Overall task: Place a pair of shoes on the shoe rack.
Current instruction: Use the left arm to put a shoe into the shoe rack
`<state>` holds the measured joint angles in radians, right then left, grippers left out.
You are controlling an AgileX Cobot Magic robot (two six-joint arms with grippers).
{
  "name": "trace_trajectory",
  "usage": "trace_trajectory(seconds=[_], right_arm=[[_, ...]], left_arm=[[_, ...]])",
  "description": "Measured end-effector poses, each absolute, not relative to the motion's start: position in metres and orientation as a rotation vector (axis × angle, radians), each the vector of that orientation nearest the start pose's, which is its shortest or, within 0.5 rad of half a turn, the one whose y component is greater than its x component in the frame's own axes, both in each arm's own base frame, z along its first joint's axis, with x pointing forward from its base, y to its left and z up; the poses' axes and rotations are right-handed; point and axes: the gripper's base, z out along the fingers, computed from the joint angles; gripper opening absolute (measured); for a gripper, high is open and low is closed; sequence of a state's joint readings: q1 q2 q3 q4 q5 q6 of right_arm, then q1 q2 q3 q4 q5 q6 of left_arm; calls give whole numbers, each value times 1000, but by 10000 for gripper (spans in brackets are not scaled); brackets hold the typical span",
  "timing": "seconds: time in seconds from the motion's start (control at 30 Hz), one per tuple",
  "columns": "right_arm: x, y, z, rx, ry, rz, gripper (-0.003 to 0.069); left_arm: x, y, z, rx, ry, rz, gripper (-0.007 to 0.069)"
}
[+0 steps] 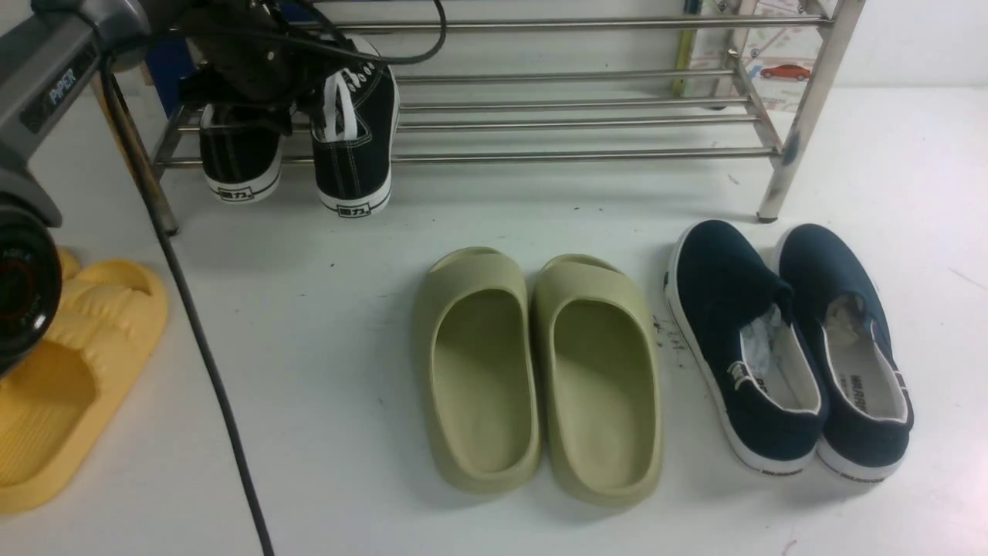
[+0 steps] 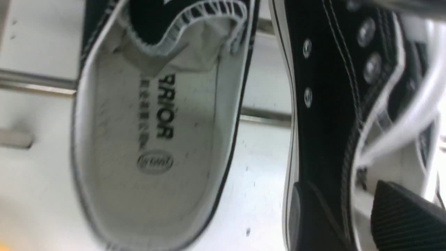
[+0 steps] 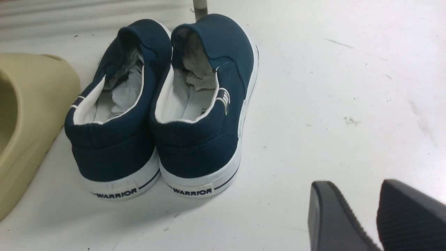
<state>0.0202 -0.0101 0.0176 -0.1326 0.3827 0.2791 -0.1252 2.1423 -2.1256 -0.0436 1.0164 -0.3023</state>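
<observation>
Slides (image 1: 69, 371), yellow and ribbed, lie at the far left edge of the white table (image 1: 324, 309), partly hidden behind the left arm (image 1: 54, 77), whose black cable (image 1: 210, 371) trails down across the table. Both black lace-up sneakers sit on the left end of the lower shelf of the shoe rack (image 1: 579, 156), toes toward the back and heels overhanging the front bar. The left sneaker (image 1: 241, 158) is largely under the arm. The right sneaker (image 1: 356, 147) sits just beside it, heel a little further out, with a white lace looped over its opening. The left gripper (image 2: 348, 188) hangs directly over the pair. In the left wrist view its jaws stand apart, astride the side wall of the right sneaker, one finger outside and one inside the opening, and a strip of pale lining shows between the inner finger and the wall. No clamp on the canvas can be seen. The left sneaker's grey insole (image 2: 150, 139) faces that camera, rack bars beneath it. The rest of the shelf to the right carries nothing. Centre front are olive-green slides (image 1: 478, 386), side by side and touching, toes toward the rack. Right of them, near the rack's right front leg, are navy slip-ons (image 1: 741, 309), paper stuffed inside and "WARRIOR" on the heels. The right gripper (image 3: 362, 188) hangs above bare table beside the slip-ons, jaws narrowly parted and holding nothing.
</observation>
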Motion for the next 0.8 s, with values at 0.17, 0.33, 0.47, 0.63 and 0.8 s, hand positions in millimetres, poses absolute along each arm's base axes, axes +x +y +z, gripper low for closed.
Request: trace_trajectory(seconds=[0.17, 0.33, 0.47, 0.63, 0.8], right_arm=[[52, -3, 174, 161, 1864, 75, 239], [52, -3, 174, 161, 1864, 75, 239], [52, -3, 174, 161, 1864, 75, 239], [52, -3, 174, 161, 1864, 75, 239], [52, -3, 174, 161, 1864, 75, 239]], left_arm=[[469, -62, 325, -177, 2544, -202, 212], [454, -58, 331, -127, 2648, -135, 48], [451, -55, 324, -110, 2687, -74, -13], [424, -60, 328, -66, 2732, -94, -13], [389, -96, 322, 67, 2761, -143, -13]])
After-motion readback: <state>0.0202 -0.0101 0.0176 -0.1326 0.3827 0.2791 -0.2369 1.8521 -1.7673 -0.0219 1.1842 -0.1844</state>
